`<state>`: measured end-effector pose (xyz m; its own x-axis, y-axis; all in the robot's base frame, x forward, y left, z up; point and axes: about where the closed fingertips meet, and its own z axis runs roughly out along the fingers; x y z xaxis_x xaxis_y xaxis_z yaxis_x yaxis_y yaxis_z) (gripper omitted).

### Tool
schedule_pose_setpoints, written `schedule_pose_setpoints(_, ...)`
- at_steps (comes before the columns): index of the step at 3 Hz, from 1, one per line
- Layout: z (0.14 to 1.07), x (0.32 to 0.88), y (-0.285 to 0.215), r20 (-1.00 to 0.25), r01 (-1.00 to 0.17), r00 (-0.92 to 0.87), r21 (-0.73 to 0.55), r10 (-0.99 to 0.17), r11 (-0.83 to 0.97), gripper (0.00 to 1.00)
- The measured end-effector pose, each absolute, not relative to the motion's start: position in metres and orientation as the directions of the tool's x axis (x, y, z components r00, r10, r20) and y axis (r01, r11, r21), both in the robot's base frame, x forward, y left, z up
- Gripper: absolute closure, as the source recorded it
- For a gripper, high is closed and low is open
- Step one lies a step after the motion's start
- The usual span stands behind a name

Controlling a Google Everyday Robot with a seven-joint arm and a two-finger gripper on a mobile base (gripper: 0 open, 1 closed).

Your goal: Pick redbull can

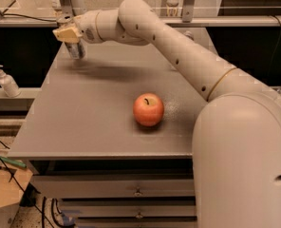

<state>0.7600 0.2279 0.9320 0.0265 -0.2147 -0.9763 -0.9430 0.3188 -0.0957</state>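
Note:
The redbull can [76,50], slim and silvery-grey, is at the far left corner of the grey table [83,122]. My gripper [67,34] reaches in from the right on the long white arm, and its cream fingers [64,33] are closed over the can's upper part. The can hangs a little above the table, with a shadow under it. Its top shows above the fingers.
A red apple [148,109] sits in the middle of the table, near the front. A white pump bottle [6,82] stands on a ledge to the left. Part of a clear bottle [188,34] shows behind my arm. Drawers [138,192] lie under the table's front edge.

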Motion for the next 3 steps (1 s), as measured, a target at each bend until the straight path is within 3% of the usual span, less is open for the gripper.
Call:
schedule_pose_setpoints(1,0.973,0.748,0.214,-0.975,-0.938,0.106,-0.163,-0.197,0.304,1.0)
schedule_pose_setpoints(2,1.033,0.733,0.193,-0.959,-0.919,0.233,-0.272,-0.164,0.286,1.0)
schedule_pose_setpoints(3,1.042,0.733,0.191,-0.952,-0.912,0.26,-0.297,-0.161,0.284,1.0)
